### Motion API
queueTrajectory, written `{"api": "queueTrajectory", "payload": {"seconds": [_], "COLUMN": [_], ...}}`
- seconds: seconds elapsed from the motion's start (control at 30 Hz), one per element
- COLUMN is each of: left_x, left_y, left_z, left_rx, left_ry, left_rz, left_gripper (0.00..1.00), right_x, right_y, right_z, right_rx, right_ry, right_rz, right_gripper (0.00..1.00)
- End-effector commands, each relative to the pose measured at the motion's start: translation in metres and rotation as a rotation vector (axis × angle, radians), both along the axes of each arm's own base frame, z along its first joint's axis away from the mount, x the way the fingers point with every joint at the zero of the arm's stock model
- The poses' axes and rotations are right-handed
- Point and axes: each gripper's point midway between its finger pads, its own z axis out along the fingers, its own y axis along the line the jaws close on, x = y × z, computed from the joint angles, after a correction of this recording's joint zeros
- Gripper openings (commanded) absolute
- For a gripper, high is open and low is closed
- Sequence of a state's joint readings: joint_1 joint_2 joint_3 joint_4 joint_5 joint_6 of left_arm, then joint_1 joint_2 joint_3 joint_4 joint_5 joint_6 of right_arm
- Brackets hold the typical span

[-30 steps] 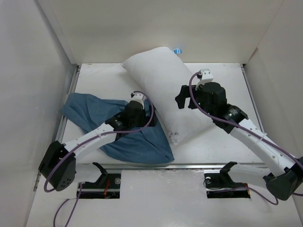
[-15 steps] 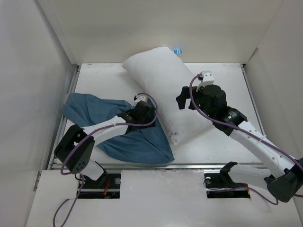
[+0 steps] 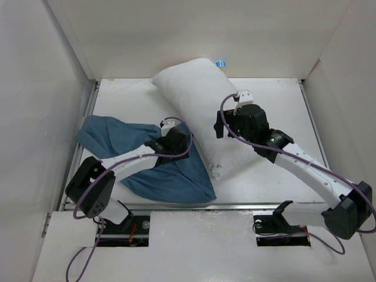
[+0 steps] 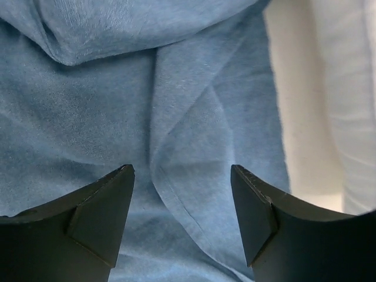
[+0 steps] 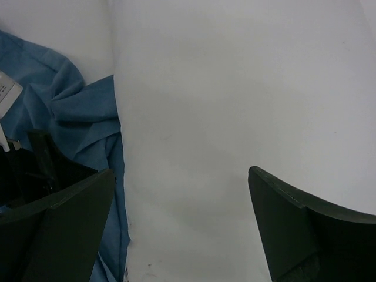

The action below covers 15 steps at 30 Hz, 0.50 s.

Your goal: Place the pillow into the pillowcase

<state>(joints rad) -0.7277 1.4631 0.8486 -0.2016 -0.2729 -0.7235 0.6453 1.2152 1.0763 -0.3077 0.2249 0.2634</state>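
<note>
My left claw sits on the crumpled blue pillowcase, just beside the white pillow; my right claw hangs over the pillow's middle; the pillow lies diagonally across the white table, its long edge touching the pillowcase.

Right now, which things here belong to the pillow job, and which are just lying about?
Part of the job: the white pillow, the blue pillowcase, the left fingers over the pillowcase, the right fingers over the pillow.
Just lying about: a small blue object beyond the pillow's far corner.
</note>
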Motion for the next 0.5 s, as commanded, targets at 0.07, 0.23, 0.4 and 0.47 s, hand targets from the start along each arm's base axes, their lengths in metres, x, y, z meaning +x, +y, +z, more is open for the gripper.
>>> {"api": "queueTrajectory", "payload": {"seconds": [0.07, 0.23, 0.4, 0.47], "left_x": [0.008, 0.027, 0.039, 0.045], "left_y": [0.000, -0.017, -0.009, -0.002], "left_z": [-0.013, 0.000, 0.023, 0.041], "left_rx": [0.054, 0.030, 0.052, 0.048], "left_ry": [0.014, -0.019, -0.111, -0.153], "left_rz": [0.028, 0.022, 0.043, 0.065], "left_gripper": [0.51, 0.00, 0.00, 0.00], "right_x": [0.003, 0.001, 0.003, 0.010], "right_y": [0.015, 0.022, 0.030, 0.032], "right_z": [0.023, 0.017, -0.012, -0.036], "right_rx": [0.021, -0.019, -0.089, -0.130], "right_ry": [-0.054, -0.067, -0.021, 0.015], "right_rz": [0.038, 0.072, 0.078, 0.062], "right_gripper": [1.00, 1.00, 1.00, 1.00]}}
